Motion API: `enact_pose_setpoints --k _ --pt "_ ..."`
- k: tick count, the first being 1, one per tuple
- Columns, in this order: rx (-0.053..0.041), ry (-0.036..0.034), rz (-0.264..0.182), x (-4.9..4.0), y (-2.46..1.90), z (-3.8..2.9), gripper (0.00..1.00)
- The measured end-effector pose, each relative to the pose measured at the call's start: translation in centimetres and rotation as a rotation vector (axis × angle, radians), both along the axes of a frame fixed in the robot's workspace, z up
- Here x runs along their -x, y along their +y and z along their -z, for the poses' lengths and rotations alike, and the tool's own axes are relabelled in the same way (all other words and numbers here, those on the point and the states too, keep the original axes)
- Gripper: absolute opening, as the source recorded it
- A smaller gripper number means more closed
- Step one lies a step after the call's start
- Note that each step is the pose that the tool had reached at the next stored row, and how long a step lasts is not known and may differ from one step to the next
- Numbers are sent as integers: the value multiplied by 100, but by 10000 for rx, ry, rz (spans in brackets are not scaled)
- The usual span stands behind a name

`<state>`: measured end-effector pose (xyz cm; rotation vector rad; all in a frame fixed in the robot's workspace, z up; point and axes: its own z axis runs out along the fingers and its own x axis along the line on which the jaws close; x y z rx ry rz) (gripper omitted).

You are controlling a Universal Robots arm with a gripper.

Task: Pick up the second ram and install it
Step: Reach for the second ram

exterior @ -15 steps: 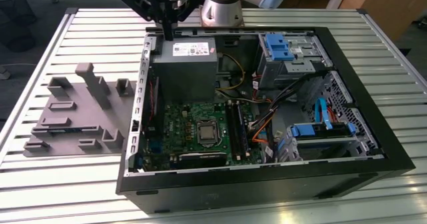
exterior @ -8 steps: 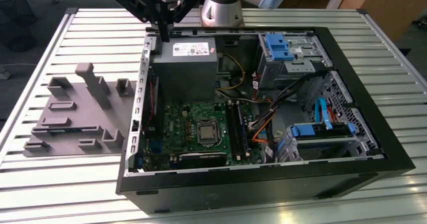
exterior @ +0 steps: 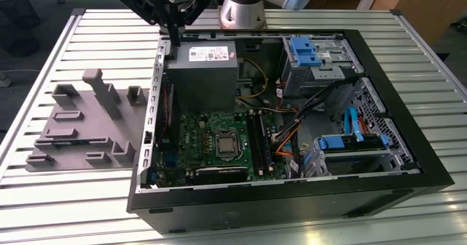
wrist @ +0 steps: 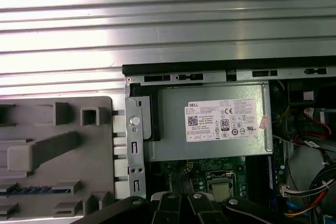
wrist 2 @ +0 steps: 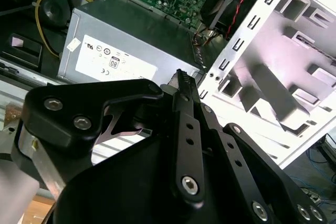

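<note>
The pincer (exterior: 175, 46) hangs closed and empty (fingers pressed together) near the power supply (exterior: 200, 78).

exterior view: standing well back, looking down over desk (exterior: 87, 26), computer case (exterior: 292, 201) and end effector (exterior: 174, 41) | first wrist view: riding above the end effector, facing straight down | second wrist view: peering close along it, slanted | all sharing the power supply (exterior: 202, 75) below it and grey holder (exterior: 80, 130) beside it
</note>
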<state>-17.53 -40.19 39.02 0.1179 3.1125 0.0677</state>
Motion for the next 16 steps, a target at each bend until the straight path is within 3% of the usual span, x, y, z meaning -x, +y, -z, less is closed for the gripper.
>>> enact_pose_setpoints --k 11,16 --pt "0 0 0 107 -6 8 11" --pt "1 0 -1 112 -6 8 11"
